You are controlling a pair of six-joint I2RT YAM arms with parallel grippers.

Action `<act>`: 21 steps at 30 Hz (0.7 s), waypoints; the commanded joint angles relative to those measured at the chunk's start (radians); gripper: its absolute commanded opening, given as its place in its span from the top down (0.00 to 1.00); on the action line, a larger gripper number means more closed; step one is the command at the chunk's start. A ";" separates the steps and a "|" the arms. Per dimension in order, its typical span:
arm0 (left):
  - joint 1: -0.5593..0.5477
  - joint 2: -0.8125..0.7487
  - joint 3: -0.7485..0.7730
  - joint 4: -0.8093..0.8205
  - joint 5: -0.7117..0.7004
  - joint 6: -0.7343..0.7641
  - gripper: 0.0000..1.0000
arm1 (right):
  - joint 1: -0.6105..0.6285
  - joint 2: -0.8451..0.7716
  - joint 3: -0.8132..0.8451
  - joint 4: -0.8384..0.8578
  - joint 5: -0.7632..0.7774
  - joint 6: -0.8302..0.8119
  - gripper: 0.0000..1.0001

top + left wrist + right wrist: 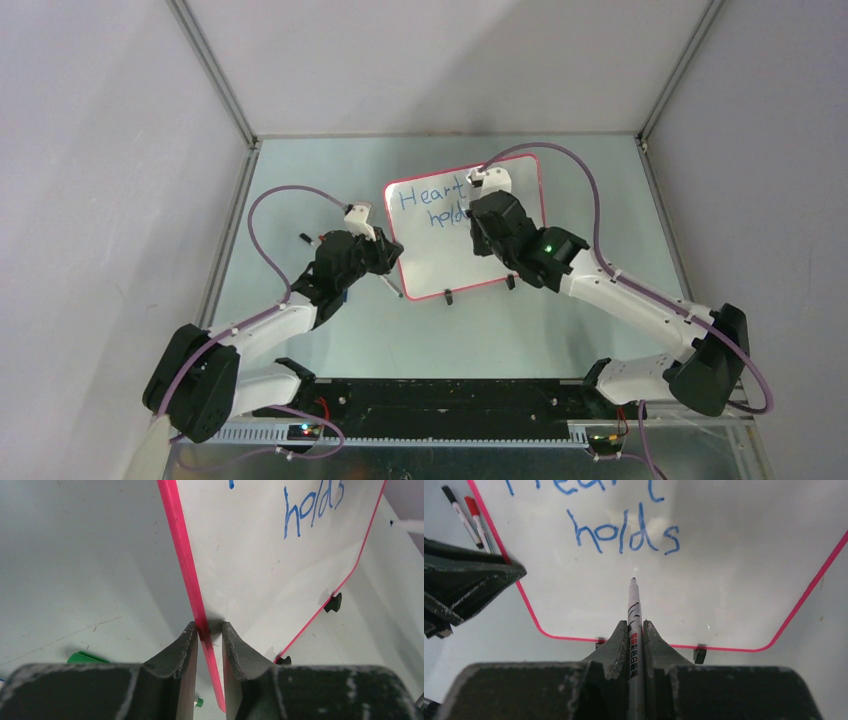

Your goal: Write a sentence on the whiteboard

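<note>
The whiteboard (430, 262), glossy white with a thin red frame, stands mid-table. On it the sentence (432, 203) reads "Heart holds" in blue, over two lines. My left gripper (207, 626) is shut on the board's red left edge (185, 560), one finger on each side of it. In front of the board's right half my right gripper (635, 623) is shut on a white marker (633, 605). The marker's tip hangs just under the word "holds" (624, 532). Whether the tip touches the whiteboard (724, 590) I cannot tell.
A black marker (459, 511) and a red marker (476, 520) lie on the table left of the board. A green object (85, 656) and a small green cap (199, 702) lie near my left gripper. Two black feet (699, 654) stick out from the board's near edge.
</note>
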 commanded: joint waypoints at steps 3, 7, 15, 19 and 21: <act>-0.005 -0.009 0.023 0.013 -0.010 0.026 0.74 | -0.036 -0.013 0.005 0.082 -0.024 -0.002 1.00; -0.007 -0.013 0.022 0.008 -0.005 0.019 0.74 | -0.036 0.011 0.005 0.090 -0.011 0.002 1.00; -0.005 -0.026 -0.001 -0.008 0.019 -0.017 0.73 | -0.033 0.023 0.005 0.090 0.060 -0.002 1.00; -0.006 -0.040 0.001 -0.027 0.017 -0.021 0.72 | -0.032 0.009 -0.023 0.101 0.084 0.001 1.00; -0.007 -0.040 -0.003 -0.024 0.005 -0.012 0.72 | -0.031 -0.007 -0.045 0.122 0.072 0.003 1.00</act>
